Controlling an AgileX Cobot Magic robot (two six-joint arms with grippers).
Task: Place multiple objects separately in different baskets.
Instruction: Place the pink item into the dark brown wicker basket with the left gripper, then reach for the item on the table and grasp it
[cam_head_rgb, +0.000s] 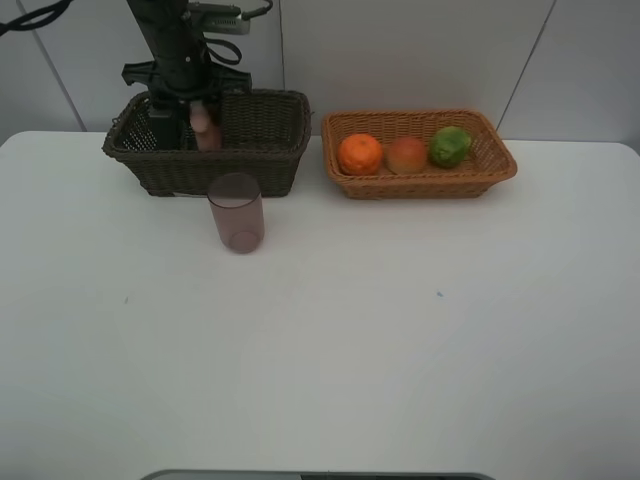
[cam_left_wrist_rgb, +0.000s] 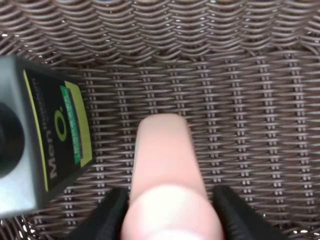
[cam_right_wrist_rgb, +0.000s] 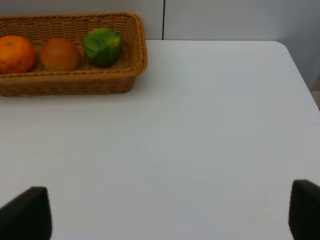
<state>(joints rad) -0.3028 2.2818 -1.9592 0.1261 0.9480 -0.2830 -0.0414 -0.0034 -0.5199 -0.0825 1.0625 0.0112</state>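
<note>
My left gripper (cam_head_rgb: 196, 104) reaches down into the deep dark brown basket (cam_head_rgb: 255, 160) and is shut on the slim pink bottle (cam_head_rgb: 206, 130), held upright. In the left wrist view its fingers (cam_left_wrist_rgb: 107, 217) flank the pink bottle (cam_left_wrist_rgb: 165, 165) above the basket's woven floor (cam_left_wrist_rgb: 240, 100), with the dark green pump bottle (cam_left_wrist_rgb: 47, 145) beside it. The translucent pinkish-purple cup (cam_head_rgb: 237, 213) stands on the table in front of that basket. The orange (cam_head_rgb: 360, 153), red-orange fruit (cam_head_rgb: 406, 155) and green fruit (cam_head_rgb: 450, 146) lie in the light orange-brown basket (cam_head_rgb: 500, 165). My right gripper (cam_right_wrist_rgb: 165, 215) is open and empty.
The white table (cam_head_rgb: 400, 340) ends near a grey wall behind both baskets. The right wrist view shows the light basket (cam_right_wrist_rgb: 137, 55) with the three fruits and the table's right edge (cam_right_wrist_rgb: 305, 80). A grey edge (cam_head_rgb: 320, 476) runs along the table's front.
</note>
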